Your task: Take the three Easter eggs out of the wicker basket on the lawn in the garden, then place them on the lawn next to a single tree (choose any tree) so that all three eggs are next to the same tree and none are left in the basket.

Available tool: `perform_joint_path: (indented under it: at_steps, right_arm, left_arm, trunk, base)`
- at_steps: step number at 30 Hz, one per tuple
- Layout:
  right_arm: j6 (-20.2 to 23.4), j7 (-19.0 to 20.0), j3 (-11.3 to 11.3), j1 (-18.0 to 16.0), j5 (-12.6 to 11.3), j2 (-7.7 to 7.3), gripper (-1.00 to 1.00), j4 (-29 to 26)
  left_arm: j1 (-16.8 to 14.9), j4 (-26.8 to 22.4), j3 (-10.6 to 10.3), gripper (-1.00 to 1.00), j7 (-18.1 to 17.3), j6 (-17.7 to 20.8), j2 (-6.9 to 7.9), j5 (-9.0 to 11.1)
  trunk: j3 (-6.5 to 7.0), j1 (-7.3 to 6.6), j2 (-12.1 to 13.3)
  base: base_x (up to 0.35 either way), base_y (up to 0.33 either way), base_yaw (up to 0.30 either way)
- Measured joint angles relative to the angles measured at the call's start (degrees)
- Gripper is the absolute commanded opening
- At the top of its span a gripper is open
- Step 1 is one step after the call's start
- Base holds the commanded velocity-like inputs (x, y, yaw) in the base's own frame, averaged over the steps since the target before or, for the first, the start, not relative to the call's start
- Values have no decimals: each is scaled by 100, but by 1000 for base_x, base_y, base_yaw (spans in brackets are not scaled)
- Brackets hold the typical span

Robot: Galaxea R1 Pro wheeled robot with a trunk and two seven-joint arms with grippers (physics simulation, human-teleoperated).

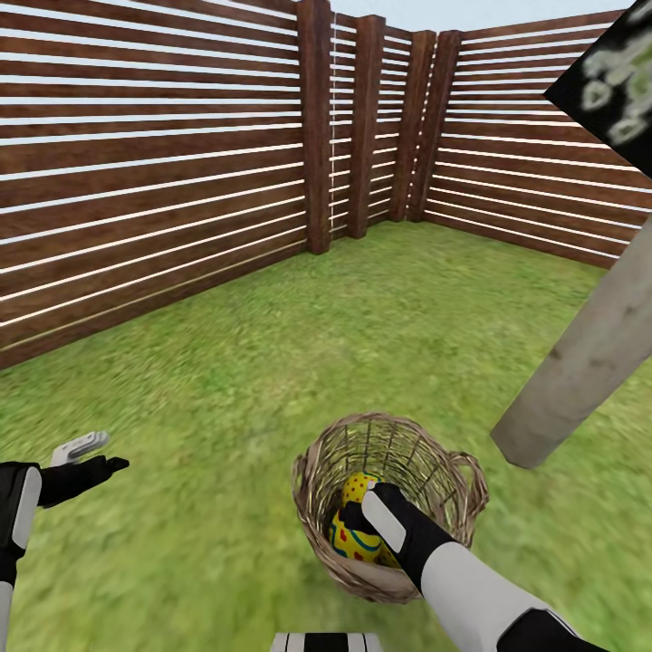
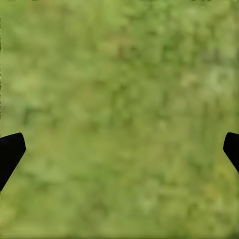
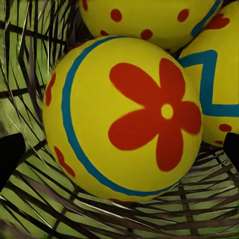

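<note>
The wicker basket (image 1: pixel 312 534) stands on the lawn (image 1: pixel 226 389) just in front of me. Inside it lie yellow Easter eggs (image 1: pixel 358 487) with blue bands and red marks. My right gripper (image 1: pixel 364 509) reaches down into the basket, open. In the right wrist view its fingertips (image 3: pixel 10 154) stand wide apart on either side of an egg with a red flower (image 3: pixel 124 119); two more eggs (image 3: pixel 149 20) (image 3: pixel 214 94) lie behind it against the basket weave (image 3: pixel 30 55). My left gripper (image 1: pixel 98 455) hovers open over bare grass (image 2: pixel 119 99), well to the left of the basket. The tree trunk (image 1: pixel 589 353) rises just right of the basket.
A brown slatted fence (image 1: pixel 154 181) encloses the garden on the left and at the back, with thick posts (image 1: pixel 315 127) at the corner. Dark foliage (image 1: pixel 616 81) hangs at the upper right. Open grass stretches between the basket and the fence.
</note>
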Motion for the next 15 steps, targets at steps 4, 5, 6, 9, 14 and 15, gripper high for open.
perform_joint_path:
  at_steps: [4,5,6,9,14,15]
  right_arm:
    - [-4,30,1,0,-1,0,100,1]
    - [-4,32,0,0,-1,0,100,1]
    - [-4,34,-1,0,-2,0,100,1]
    - [-19,36,-2,-1,-2,0,100,1]
    - [-94,36,1,0,-4,0,100,1]
    - [-100,36,-2,-1,-4,0,100,1]
  left_arm:
    - [0,1,0,100,-1,-1,-13,0]
    - [0,1,0,100,0,-1,-14,0]
    - [0,1,0,100,-2,-1,-17,0]
    - [1,0,0,100,-1,-7,-59,1]
    - [1,-1,0,100,0,-10,-85,0]
    - [0,0,0,100,0,-10,-86,-1]
  trunk:
    - [0,0,0]
    - [0,0,0]
    - [0,1,0]
    - [0,1,0]
    - [0,1,0]
    - [0,1,0]
  base:
    - [48,77,0]
    - [14,22,0]
    - [9,14,0]
    - [4,6,0]
    - [0,1,0]
    - [0,0,0]
